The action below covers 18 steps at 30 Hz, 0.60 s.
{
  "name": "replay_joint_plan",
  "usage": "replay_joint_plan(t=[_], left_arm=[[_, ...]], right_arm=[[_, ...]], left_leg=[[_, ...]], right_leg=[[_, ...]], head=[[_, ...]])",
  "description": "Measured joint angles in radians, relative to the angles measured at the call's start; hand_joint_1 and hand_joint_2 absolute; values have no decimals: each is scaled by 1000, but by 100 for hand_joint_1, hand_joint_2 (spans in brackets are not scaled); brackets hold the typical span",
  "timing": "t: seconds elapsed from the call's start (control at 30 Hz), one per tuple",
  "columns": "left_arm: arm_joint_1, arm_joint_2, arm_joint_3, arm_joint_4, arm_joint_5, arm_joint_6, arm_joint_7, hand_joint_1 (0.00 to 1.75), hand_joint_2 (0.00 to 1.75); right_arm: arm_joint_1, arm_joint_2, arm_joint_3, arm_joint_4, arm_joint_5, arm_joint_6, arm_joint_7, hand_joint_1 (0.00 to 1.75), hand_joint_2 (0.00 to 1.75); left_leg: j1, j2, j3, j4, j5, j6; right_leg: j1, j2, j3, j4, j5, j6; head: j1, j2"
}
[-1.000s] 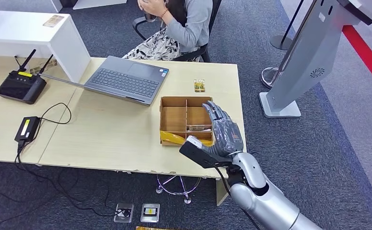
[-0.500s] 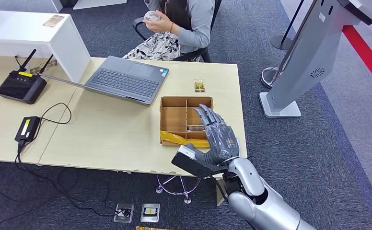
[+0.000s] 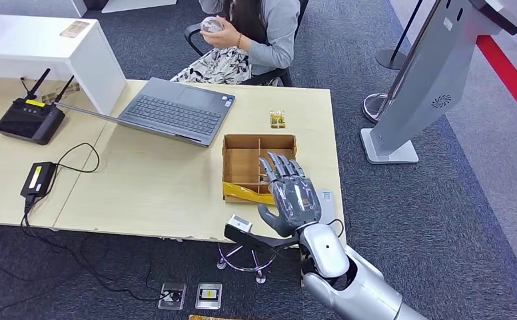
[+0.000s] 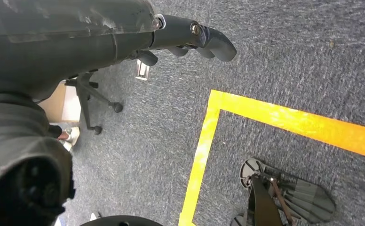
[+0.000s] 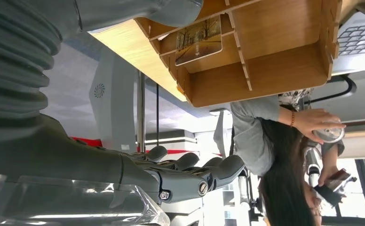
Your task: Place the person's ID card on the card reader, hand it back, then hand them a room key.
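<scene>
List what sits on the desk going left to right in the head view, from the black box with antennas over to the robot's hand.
Black antenna box → black adapter with a yellow label → open grey laptop → wooden divided tray → right hand, open above the tray's near right corner.

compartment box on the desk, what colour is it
Brown, like cardboard or thin wood; the compartment box shows best in the head view.
</scene>
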Motion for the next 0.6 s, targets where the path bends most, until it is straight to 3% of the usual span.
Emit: replay_joint_plan(t=[0.6], left_arm=[[-1, 2, -1, 0, -13, -42, -16, 0, 0]], right_arm=[[-31, 56, -8, 75, -30, 116, -25, 0, 175]], left_leg=[[0, 0, 0, 0, 0, 0]], right_leg=[[0, 0, 0, 0, 0, 0]], head=[[0, 0]])
